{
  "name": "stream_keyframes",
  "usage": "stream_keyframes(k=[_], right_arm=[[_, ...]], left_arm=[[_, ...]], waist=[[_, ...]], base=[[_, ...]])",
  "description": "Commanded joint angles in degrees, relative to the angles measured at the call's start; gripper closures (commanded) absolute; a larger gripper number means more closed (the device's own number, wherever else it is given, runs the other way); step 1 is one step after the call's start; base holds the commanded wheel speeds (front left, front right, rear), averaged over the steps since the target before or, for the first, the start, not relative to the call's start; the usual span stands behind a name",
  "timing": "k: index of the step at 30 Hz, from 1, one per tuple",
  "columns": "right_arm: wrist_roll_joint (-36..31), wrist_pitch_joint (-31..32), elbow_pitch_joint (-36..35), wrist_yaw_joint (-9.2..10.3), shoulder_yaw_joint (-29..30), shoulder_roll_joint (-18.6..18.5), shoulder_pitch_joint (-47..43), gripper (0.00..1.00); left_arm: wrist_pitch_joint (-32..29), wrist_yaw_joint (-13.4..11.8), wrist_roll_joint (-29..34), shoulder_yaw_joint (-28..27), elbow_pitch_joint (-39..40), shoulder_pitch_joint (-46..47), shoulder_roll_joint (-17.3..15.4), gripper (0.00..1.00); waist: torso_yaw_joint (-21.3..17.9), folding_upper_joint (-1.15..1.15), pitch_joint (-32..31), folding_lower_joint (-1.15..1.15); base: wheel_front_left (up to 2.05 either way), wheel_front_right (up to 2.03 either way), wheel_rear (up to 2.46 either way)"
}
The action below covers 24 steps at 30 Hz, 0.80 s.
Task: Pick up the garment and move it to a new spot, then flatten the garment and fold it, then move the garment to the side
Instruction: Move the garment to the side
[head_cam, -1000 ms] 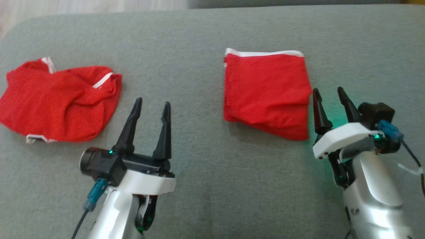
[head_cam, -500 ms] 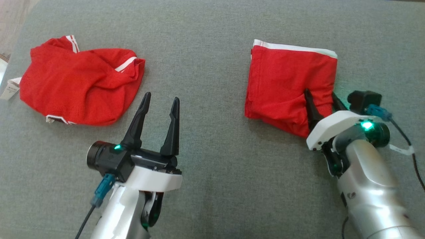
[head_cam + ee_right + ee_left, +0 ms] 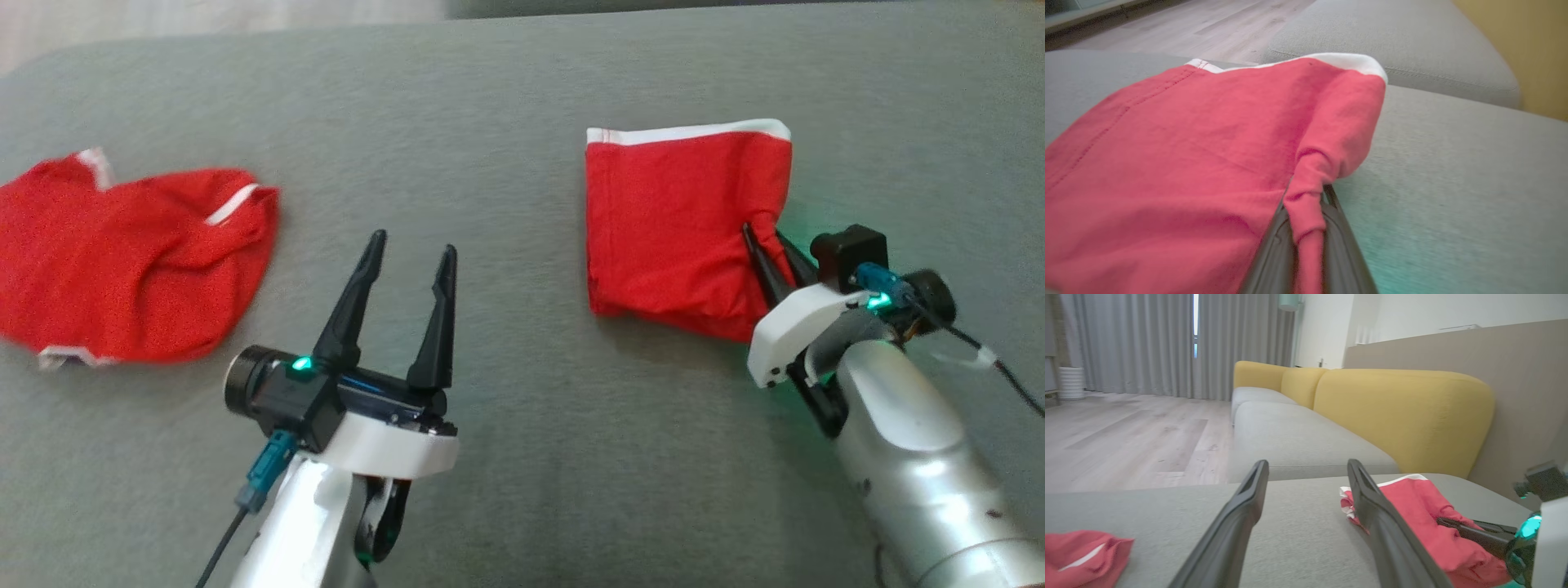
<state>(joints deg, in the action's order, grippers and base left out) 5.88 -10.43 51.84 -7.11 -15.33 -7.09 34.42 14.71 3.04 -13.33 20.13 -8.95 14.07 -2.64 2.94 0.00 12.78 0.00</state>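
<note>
Right wrist view: garment (image 3: 1208, 143) between jaws

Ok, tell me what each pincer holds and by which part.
The right pincer is shut on the folded red garment, pinching a bunch of cloth at its right edge. The left pincer is open and holds nothing.

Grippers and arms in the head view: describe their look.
Both the left gripper and the right gripper have two long, tapered black fingers on a white mount with a green light, a teal-plugged cable and a silver forearm.
</note>
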Motion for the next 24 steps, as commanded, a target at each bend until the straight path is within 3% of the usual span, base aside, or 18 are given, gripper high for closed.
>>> stream_keyframes(k=[1, 8, 10, 17, 24], right_arm=[[-0.29, -0.56, -1.89, -0.37, -2.15, -0.90, 2.11, 1.00], [2.43, 1.22, -3.86, -0.37, -9.55, -11.21, 4.32, 1.00], [2.97, 1.41, -4.04, -0.37, -10.35, -13.14, 4.68, 1.00], [6.26, 3.63, -1.61, -0.37, -13.49, -26.10, 8.44, 1.00], [6.80, 3.74, 2.87, -0.37, -12.81, -30.72, 11.72, 1.00]], left_arm=[[0.29, 0.05, 0.63, -1.39, 2.09, 2.35, -0.23, 0.00], [0.29, 0.17, 0.76, 0.83, 2.39, 4.57, -0.23, 0.00], [0.29, 0.20, 0.78, 1.24, 2.47, 5.14, -0.23, 0.00], [0.29, 0.25, 0.95, 2.93, 2.87, 8.82, -0.23, 0.00], [0.29, 0.47, 0.78, 2.75, 2.62, 9.41, -0.23, 0.00]], waist=[[-3.24, 0.00, -0.89, 0.00], [-8.47, 0.00, 1.13, 0.00], [-8.76, 0.00, 1.68, 0.00], [-8.76, 0.00, 5.63, 0.00], [-7.02, 0.00, 6.81, 0.00]], base=[[0.00, 0.00, 0.00], [0.00, 0.00, 0.00], [0.00, 0.00, 0.00], [0.00, 0.00, 0.00], [0.00, 0.00, 0.00]])
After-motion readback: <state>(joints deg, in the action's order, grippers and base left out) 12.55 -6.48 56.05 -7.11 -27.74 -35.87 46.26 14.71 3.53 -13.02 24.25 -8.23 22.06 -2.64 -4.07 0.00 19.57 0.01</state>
